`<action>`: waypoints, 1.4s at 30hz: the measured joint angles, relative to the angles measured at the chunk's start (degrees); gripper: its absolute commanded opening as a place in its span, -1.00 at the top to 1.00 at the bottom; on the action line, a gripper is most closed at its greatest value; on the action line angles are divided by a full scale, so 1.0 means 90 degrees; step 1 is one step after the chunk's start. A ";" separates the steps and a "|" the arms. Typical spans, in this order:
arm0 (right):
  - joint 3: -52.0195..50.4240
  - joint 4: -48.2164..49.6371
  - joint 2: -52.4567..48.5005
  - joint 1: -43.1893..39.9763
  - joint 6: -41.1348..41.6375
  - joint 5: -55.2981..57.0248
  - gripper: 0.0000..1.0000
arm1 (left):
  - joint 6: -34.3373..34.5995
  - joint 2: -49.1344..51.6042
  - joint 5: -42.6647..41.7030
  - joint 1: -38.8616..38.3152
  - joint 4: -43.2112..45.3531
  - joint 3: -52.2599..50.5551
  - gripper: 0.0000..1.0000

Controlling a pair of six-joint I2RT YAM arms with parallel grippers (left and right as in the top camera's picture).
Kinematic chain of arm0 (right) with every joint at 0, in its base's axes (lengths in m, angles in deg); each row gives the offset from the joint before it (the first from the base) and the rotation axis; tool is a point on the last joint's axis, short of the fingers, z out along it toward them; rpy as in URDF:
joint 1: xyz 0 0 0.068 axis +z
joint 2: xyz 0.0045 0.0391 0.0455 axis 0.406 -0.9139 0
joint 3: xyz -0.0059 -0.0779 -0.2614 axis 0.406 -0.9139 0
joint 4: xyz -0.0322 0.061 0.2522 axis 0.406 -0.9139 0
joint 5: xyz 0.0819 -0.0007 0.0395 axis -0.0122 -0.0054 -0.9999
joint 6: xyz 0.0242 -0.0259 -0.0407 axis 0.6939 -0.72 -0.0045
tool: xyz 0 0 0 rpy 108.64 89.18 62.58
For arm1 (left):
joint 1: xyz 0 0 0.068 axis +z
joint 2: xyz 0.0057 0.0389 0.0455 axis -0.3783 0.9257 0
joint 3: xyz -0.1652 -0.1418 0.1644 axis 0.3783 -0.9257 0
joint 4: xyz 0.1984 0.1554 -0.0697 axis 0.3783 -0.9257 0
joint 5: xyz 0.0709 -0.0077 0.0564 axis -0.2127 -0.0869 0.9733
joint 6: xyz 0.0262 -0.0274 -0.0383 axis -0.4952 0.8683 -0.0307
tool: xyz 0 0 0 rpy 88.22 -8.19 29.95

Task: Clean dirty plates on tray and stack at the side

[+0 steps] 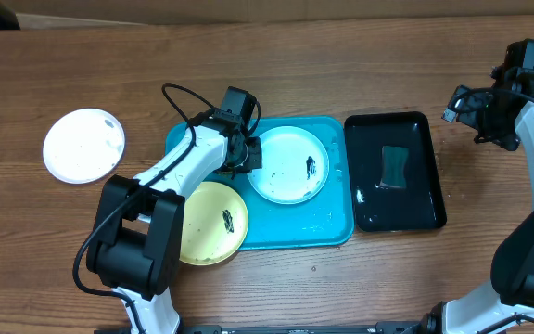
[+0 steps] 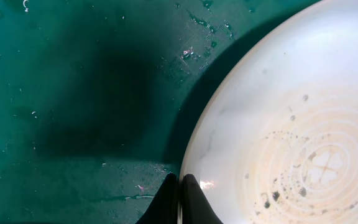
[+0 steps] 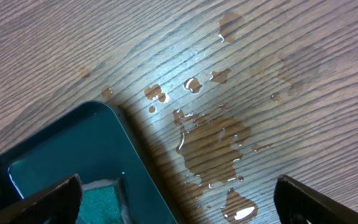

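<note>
**Left end effector pinched on the rim of the light blue plate on the tray**

The left end effector (image 2: 180, 186) is closed, its two dark fingertips (image 2: 166, 202) drawn together on the near rim of the light blue plate (image 2: 291, 137). The left wrist view shows the thin edge of the plate running in between them. The plate spreads out to the right of this end effector and lies inside the turquoise tray (image 1: 332, 227). Dark specks dot its ringed centre, and the overhead view shows a dark smear (image 1: 311, 167) on its right half. To the left of the fingertips the wet tray floor carries scattered droplets and a dark shadow.

Nearer the robot than the left end effector, the yellow-green plate (image 1: 202, 227) sits at the tray's front left corner and overhangs onto the worktop (image 1: 341, 56). It carries a dark smear (image 1: 228, 221) of its own. Well off to the left of the end effector, the white plate (image 1: 83, 145) lies alone on the worktop, outside the tray.

The right end effector (image 3: 178, 186) is wide open and holds nothing, one finger at each lower corner of the right wrist view. It hangs apart from all three plates. Below it, toward its left finger, is a corner of the black tray (image 3: 73, 143) with a green sponge (image 3: 98, 202) lying inside. Spilled water (image 3: 216, 146) spreads over the wood grain between the fingers and beyond them.
</note>
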 measured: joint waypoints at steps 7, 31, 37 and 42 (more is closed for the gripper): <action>0.0000 0.0005 0.0000 0.0000 0.0002 0.0000 -1.00 | 0.0000 0.0000 0.0000 0.0000 0.0000 0.0000 0.92; -0.0034 -0.1219 -0.0002 0.0750 -0.0265 -0.1617 -0.57 | -0.0005 0.0000 0.0000 0.0000 -0.0005 0.0000 0.92; -0.0435 -0.1188 0.0000 0.1853 -0.0328 -0.0765 -0.36 | -0.0005 0.0000 0.0000 0.0000 -0.0007 0.0000 0.92; -0.1151 -0.0454 0.0000 0.2239 -0.0321 -0.0141 -0.36 | -0.0005 0.0000 0.0000 0.0000 -0.0007 0.0000 0.92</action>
